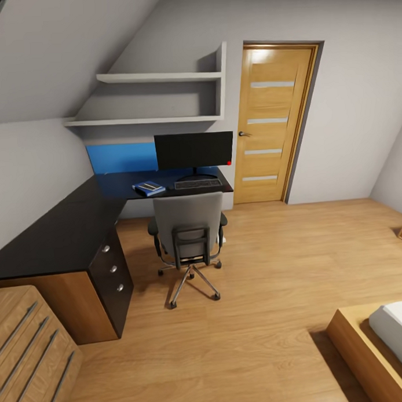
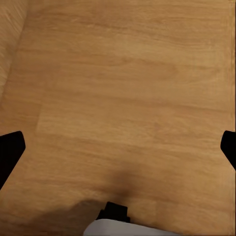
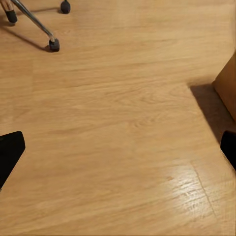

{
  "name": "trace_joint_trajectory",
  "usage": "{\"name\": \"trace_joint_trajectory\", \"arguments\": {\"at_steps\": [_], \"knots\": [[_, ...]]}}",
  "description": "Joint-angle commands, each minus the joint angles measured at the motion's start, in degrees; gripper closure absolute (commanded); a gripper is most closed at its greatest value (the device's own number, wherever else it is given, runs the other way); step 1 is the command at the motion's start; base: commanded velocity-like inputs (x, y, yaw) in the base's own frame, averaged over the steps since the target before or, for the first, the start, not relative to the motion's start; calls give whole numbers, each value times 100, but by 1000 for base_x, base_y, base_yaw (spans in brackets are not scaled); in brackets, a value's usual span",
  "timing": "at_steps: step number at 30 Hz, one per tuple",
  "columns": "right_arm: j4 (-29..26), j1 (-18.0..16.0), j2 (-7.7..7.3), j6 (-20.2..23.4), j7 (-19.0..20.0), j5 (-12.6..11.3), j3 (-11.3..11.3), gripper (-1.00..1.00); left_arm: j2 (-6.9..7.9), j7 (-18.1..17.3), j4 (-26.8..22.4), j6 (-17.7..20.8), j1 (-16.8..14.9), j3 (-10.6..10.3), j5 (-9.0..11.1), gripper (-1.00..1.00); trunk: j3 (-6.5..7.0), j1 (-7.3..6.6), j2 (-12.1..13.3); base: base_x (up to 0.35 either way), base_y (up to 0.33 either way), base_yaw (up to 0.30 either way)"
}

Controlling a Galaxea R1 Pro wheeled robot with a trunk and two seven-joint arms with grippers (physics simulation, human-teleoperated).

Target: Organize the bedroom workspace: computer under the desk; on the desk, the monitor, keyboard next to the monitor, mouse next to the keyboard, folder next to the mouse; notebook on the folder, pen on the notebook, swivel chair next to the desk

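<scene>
Monitor (image 1: 193, 149) and keyboard (image 1: 197, 183) seen on desk (image 1: 63, 235), blue-covered stack (image 1: 149, 188) alongside; swivel chair (image 1: 189, 236) drawn up close. Both grippers (image 2: 118, 147) (image 3: 118, 147) held spread wide over floor (image 1: 267, 268), nothing gripped.

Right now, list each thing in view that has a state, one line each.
door: closed.
monitor: upright on the desk, screen dark.
keyboard: flat on the desk in front of the monitor.
swivel chair: upright, at the desk.
desk drawers: shut.
left gripper: jaws wide apart, empty.
right gripper: jaws wide apart, empty.
</scene>
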Motion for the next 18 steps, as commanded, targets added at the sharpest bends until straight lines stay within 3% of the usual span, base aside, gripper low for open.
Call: {"name": "trace_joint_trajectory", "arguments": {"at_steps": [1,6,18], "knots": [[14,11,0,-93,-6,-48,54,-100,17,-65,3,-116,39,-52,14,-100,13,-23,38,0,0,0],[14,65,-4,-281,26,-41,61,-100,74,-424,3,-426,179,-53,15,-100,49,-67,118,0,0,0],[13,89,1,-73,48,-55,64,-100,94,-517,0,-492,254,-53,15,-100,49,-67,118,0,0,0]]}}
